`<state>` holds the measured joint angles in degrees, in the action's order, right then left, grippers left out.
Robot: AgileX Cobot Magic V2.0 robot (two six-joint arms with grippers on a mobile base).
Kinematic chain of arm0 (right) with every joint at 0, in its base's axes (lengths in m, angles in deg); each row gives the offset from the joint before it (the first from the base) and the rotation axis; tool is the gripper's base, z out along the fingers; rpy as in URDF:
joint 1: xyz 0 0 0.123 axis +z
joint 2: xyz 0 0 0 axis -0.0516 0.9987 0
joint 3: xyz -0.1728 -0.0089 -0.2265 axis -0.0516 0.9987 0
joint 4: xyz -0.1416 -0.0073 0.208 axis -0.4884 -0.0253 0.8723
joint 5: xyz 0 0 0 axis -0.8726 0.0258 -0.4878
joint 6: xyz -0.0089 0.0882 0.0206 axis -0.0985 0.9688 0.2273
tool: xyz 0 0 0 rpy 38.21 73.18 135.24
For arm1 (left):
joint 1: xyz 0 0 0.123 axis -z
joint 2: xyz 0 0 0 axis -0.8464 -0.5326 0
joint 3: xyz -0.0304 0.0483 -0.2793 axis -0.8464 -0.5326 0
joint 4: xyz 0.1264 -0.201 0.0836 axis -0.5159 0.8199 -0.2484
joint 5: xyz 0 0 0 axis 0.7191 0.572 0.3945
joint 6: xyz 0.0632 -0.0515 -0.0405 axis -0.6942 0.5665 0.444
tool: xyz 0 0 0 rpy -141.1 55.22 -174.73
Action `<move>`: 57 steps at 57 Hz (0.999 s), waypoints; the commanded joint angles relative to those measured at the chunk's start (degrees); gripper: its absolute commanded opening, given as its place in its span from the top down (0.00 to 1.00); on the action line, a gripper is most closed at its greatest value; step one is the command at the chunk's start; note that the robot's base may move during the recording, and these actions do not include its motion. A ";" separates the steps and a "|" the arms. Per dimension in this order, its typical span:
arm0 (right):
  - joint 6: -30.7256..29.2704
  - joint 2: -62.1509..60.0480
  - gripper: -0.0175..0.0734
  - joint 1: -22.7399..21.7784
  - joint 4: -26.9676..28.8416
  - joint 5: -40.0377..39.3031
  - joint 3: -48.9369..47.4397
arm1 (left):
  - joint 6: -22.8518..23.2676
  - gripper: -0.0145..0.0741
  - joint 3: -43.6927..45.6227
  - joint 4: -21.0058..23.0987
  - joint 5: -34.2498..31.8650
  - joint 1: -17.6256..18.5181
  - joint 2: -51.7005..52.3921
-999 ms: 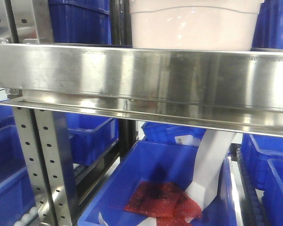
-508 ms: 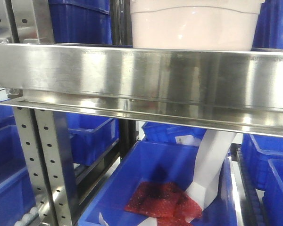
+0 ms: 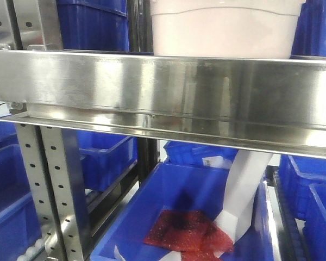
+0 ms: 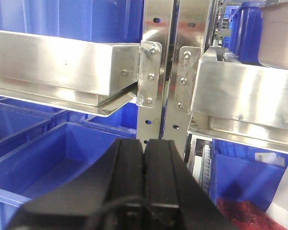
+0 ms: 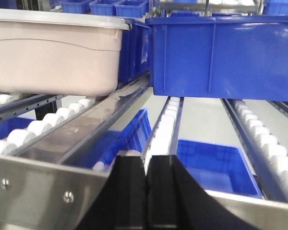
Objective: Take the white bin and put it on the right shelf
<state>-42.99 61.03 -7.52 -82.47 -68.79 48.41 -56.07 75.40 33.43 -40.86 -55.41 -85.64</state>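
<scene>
Both pairs of jaws are pressed together with nothing between them: the left gripper [image 4: 144,158] hangs before the perforated uprights [image 4: 156,72] where two steel shelves meet, and the right gripper [image 5: 145,175] sits just above the front rail of the right shelf [image 5: 43,184], pointing along its white rollers [image 5: 38,127]. On those rollers rests the white bin [image 5: 53,57], lid on, at the left, with a blue bin [image 5: 221,55] just beside it on the right. From the front, the white bin [image 3: 223,30] stands behind the broad shiny rail [image 3: 163,87], above a lower blue bin [image 3: 174,206] holding red packets [image 3: 185,231].
</scene>
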 commanded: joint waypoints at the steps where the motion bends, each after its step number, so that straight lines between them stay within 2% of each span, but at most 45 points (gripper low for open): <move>1: 0.38 -2.80 0.72 0.46 -0.89 -8.94 2.47 | 0.42 0.97 -0.62 0.45 -5.49 -0.01 0.50; 6: 0.38 -2.48 0.72 1.11 -0.22 -12.10 6.03 | 0.42 0.97 -0.62 0.45 -5.49 -0.01 0.50; 57: 0.33 -2.42 0.72 1.23 0.05 -11.79 5.84 | 0.42 0.97 -0.62 0.45 -5.49 -0.01 0.50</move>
<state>-42.72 59.78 -6.38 -82.47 -75.17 55.66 -56.07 75.40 33.43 -40.98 -55.41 -85.62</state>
